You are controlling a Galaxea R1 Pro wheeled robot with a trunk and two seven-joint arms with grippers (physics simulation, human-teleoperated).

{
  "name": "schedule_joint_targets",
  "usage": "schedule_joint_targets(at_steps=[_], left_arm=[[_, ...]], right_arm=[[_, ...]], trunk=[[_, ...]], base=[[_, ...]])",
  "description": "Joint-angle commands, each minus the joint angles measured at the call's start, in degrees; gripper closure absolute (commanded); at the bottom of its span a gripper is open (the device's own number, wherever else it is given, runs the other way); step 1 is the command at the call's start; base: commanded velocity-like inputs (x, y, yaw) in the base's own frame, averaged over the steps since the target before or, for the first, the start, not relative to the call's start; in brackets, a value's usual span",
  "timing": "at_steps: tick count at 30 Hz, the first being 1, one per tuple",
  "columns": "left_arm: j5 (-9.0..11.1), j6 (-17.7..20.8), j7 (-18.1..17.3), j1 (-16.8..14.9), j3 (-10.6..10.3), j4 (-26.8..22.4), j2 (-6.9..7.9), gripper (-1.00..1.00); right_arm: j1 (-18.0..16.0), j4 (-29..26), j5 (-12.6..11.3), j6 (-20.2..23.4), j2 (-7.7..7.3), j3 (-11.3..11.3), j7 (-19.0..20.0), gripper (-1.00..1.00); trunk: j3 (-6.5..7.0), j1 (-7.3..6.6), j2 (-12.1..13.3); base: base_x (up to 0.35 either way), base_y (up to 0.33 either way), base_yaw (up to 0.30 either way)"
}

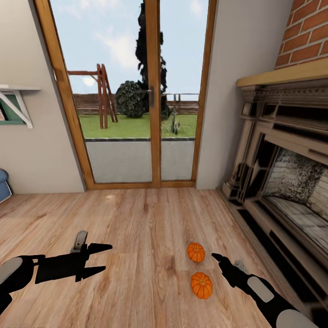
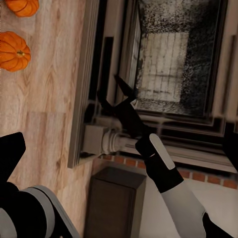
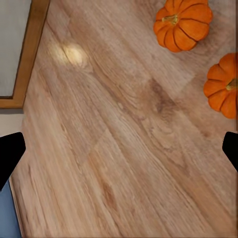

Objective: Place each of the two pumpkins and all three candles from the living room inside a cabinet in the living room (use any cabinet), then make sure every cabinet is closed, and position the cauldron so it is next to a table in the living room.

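Observation:
Two orange ribbed pumpkins lie on the wooden floor near the fireplace, the farther one (image 1: 196,252) (image 3: 182,24) (image 2: 15,51) and the nearer one (image 1: 202,285) (image 3: 224,85) (image 2: 22,6). My right gripper (image 1: 222,263) (image 3: 119,153) hovers open just to the right of them, holding nothing. My left gripper (image 1: 102,260) is open and empty over bare floor, well left of the pumpkins. Past the fireplace in the left wrist view stands a dark-brown wooden unit (image 2: 114,203) that looks like the cabinet. The candles, cauldron and table are out of view.
The fireplace (image 1: 282,182) with its raised hearth edge runs along the right. A glass patio door (image 1: 136,114) in a wooden frame stands ahead. At the left wall are a small shelf (image 1: 16,102) and a blue object (image 1: 3,184). Wooden floor stretches between my arms.

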Motion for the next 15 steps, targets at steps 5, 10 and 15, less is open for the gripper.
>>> schedule_joint_targets(at_steps=[5,10,15], left_arm=[[0.64,0.00,0.53,-0.05,-0.06,-0.05,0.04,-1.00],[0.64,0.00,0.53,-0.05,-0.13,-0.04,0.04,-1.00],[0.64,0.01,0.53,-0.05,-0.12,-0.06,0.04,-1.00]], right_arm=[[-0.04,0.20,-0.31,0.00,0.00,0.21,-0.31,-1.00],[-0.04,0.85,-0.36,-0.33,-0.02,0.21,-0.32,-1.00],[-0.04,1.04,-0.35,-1.56,-0.06,0.21,-0.27,-1.00]], trunk=[[-0.96,1.10,-2.05],[-1.86,2.19,-4.05],[-2.75,3.29,-6.06]], base=[[0.000,0.000,0.000],[0.000,0.000,0.000],[0.000,0.000,0.000]])
